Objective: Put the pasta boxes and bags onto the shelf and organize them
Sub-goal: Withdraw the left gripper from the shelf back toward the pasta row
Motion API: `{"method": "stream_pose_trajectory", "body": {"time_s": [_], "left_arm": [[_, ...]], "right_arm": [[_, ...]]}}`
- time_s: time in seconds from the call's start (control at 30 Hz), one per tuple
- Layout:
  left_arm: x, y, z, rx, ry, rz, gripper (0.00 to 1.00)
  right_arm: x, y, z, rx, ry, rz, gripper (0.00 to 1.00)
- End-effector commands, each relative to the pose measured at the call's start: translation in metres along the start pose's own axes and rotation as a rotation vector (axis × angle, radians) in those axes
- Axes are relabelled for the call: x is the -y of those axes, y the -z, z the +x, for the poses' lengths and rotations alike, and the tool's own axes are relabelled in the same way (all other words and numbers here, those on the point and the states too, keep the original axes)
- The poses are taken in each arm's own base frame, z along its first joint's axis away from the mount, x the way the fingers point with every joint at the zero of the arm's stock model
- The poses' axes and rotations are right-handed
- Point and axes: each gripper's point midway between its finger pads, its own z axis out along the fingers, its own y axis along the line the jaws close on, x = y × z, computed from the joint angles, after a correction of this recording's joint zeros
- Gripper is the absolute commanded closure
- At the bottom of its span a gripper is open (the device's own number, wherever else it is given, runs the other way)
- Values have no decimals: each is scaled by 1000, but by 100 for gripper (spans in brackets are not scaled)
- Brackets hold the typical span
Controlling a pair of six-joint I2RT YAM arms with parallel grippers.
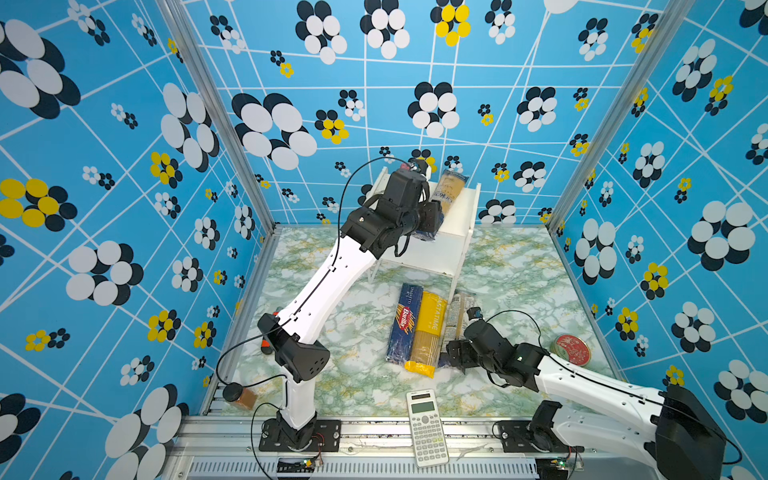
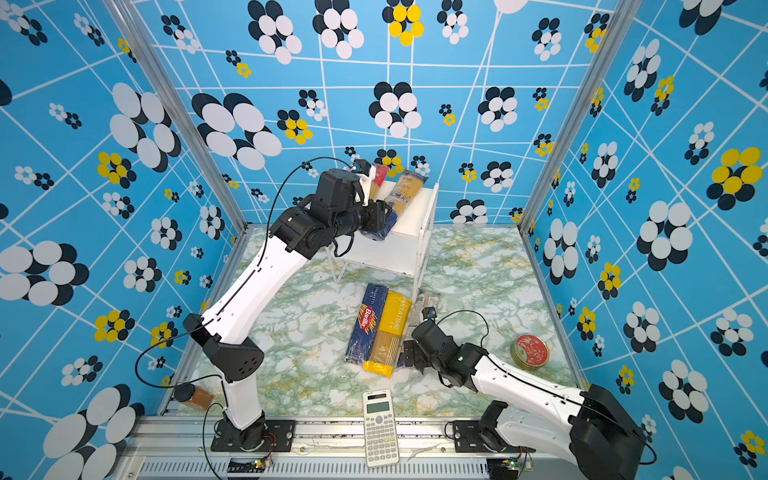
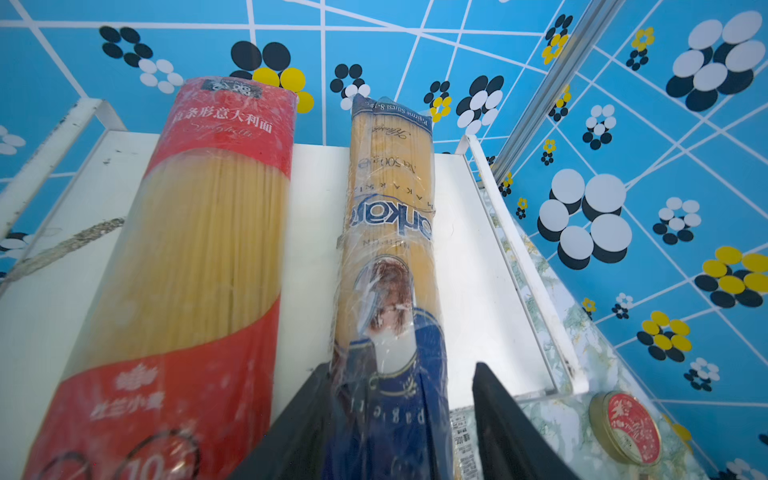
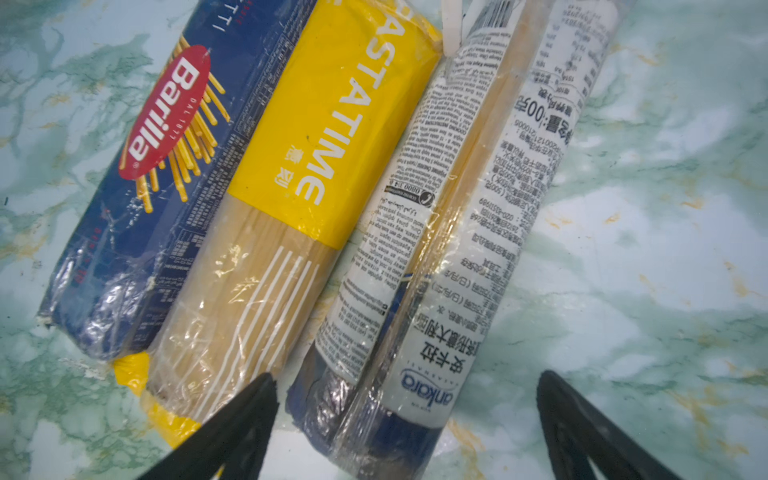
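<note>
Red-ended bag [image 3: 199, 249] beside navy-ended bag [image 3: 388, 199] — atop shelf [image 3: 465, 257]

My left arm [image 1: 332, 282] and right arm [image 1: 590, 386] both wear smooth white shells dotted with small holes, set between chunky black joint housings [image 1: 303, 353] with perforated covers. A thin black cable [image 1: 345, 195] runs along each, clipped to the white shell, and each base is a black plate [image 1: 322, 440] fixed with silver screws. The jaws are matte black tapered wedges.
</note>
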Motion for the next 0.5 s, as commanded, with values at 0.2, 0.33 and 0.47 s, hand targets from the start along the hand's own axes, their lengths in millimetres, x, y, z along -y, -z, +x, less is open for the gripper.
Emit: {"method": "stream_pose_trajectory", "body": {"time_s": [0.2,0.33,0.47], "left_arm": [[6,89,10,140,0,120,24],[-10,120,34,153,20,99,19],[-31,143,71,118,41,47,1]], "right_arm": [[-10,8,-15,33,-53,-30,1],[-16,8,-18,27,-67,-47,1],[-22,4,-20,21,-85,-60,1]]}}
